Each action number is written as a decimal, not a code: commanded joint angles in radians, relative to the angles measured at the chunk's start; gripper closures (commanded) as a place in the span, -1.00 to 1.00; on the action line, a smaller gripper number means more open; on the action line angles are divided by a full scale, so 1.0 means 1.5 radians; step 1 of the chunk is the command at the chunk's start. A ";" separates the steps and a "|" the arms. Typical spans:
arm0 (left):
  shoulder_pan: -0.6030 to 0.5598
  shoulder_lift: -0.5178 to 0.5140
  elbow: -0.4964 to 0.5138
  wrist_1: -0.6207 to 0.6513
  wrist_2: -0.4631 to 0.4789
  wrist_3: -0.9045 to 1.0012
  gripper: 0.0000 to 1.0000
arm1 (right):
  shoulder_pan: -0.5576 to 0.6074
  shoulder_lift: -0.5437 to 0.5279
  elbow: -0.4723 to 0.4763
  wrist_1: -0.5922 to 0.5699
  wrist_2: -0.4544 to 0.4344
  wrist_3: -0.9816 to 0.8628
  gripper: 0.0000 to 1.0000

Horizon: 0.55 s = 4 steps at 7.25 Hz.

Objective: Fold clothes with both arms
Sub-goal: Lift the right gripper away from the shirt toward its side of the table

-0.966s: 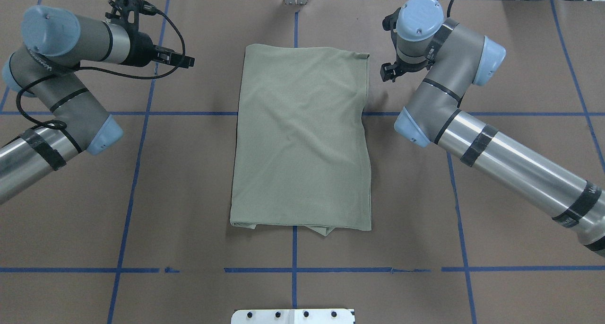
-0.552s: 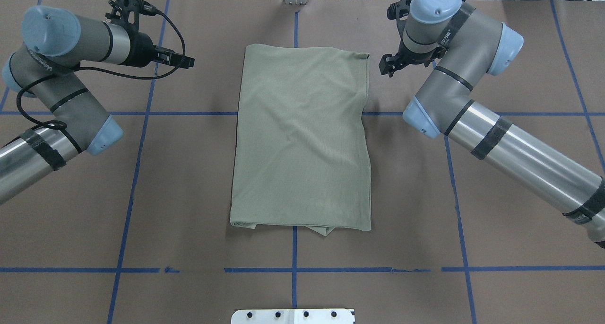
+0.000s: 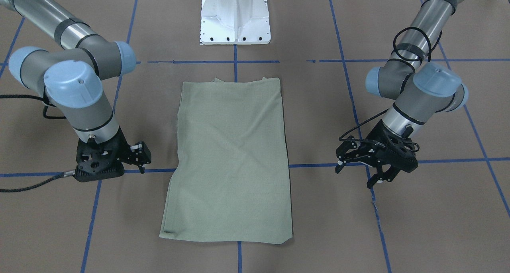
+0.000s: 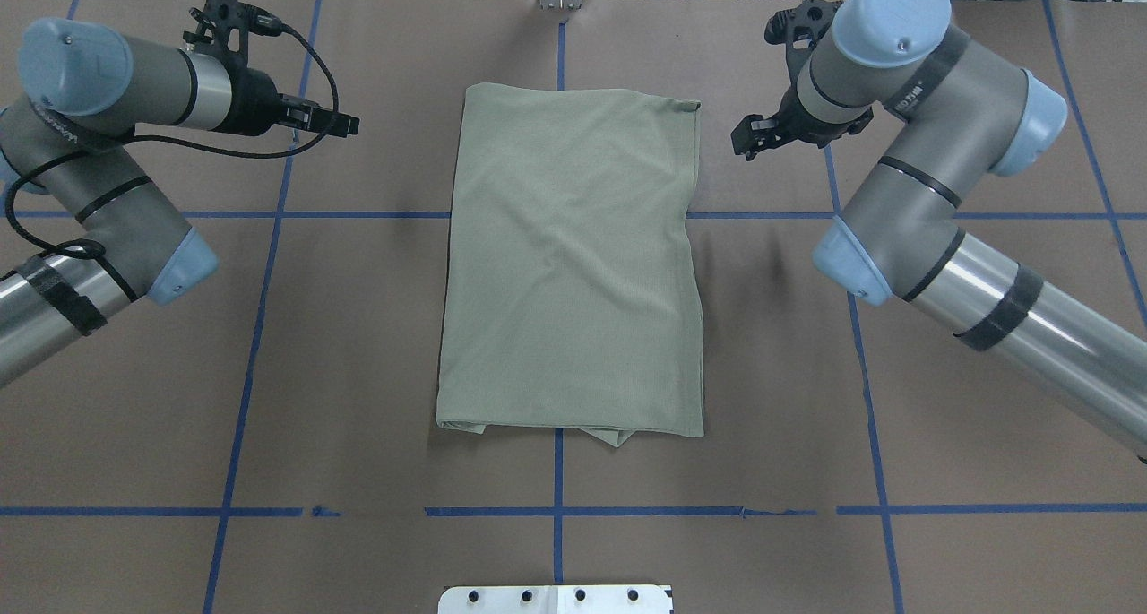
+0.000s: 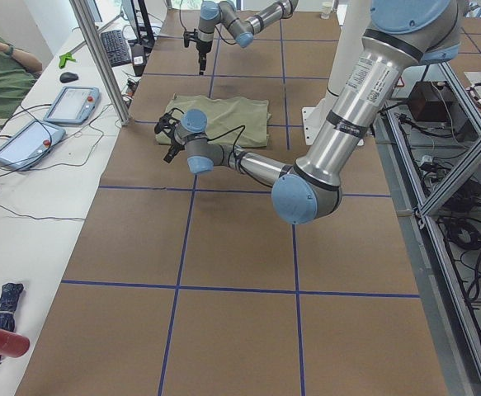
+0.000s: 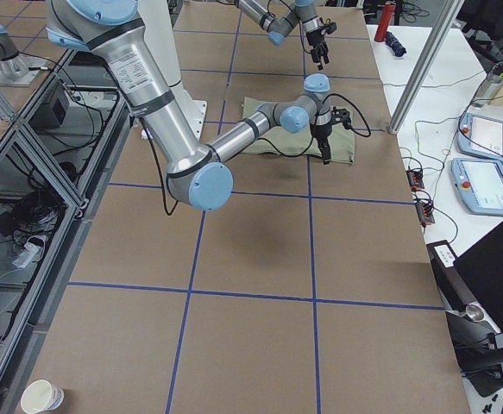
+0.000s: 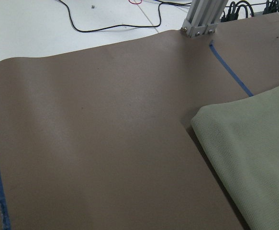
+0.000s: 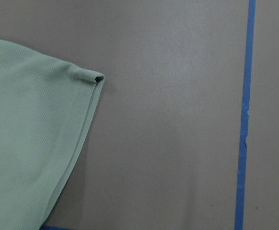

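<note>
L gripper (image 3: 354, 176): jaws apart, nothing in them, low over the table (image 4: 340, 345) w/ fingers angled toward the shirt (image 4: 573, 264). From overhead it sits off the shirt's far-left corner, w/ a clear strip of bare paper btwn them. R gripper (image 4: 746, 141): jaws also look parted (harder to read, black on dark brown), empty, near the shirt's far-right corner, not touching it.

L arm (image 4: 99, 193) and R arm (image 4: 941, 193) come in bent at the elbow, one on each side of the shirt.

Shirt: folded to a tall rectangle, flat in the middle of the table, long side running away from the robot. Soft diagonal creases cross the top layer, and a bit of an under-layer pokes out at the near edge. L wrist cam catches one corner at lower right; R wrist cam shows a rolled hem corner at left, w/ a tape line (image 8: 244, 120) at right.

Table is brown paper w/ a blue tape grid. White base (image 3: 235, 22) at the robot's end. In the side view, a person (image 5: 1, 70) in a green sleeve is at a white bench w/ a tablet (image 5: 71, 103).
</note>
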 commanded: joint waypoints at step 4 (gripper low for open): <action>0.068 0.165 -0.280 0.056 0.007 -0.238 -1.00 | -0.107 -0.178 0.299 0.021 -0.010 0.284 -1.00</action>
